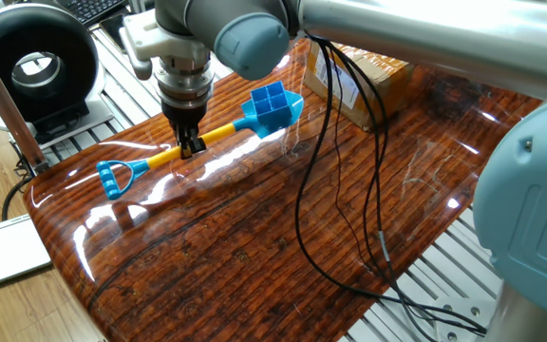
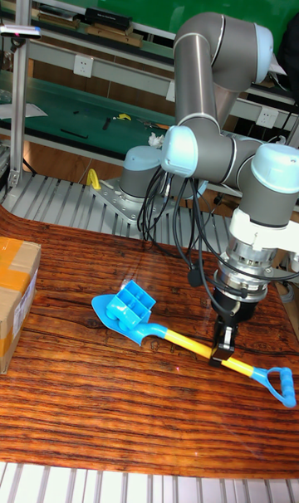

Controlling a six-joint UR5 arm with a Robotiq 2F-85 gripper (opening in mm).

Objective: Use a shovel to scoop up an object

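The pincer pinches the shovel shaft; the tray seemingly rests on its blade, near the table edge.

Glossy wood-grain table, smooth plastic toys, matt cardboard, metal and painted arm parts.
Reddish-brown wood-grain tabletop looks lacquered, very glossy, with white glare streaks. Toy plastic shovel with light-blue blade, yellow shaft and blue loop end is smooth, slightly shiny plastic. Small blue plastic square tray with compartments has the same smooth moulded look. Brown cardboard box is matt paperboard with shiny orange tape and a paper label. Black two-finger gripper has dull dark fingers under a ribbed bare-metal collar. Grey arm tubes satin-painted, blue joint caps smooth plastic. Black cables rubbery, semi-matt.
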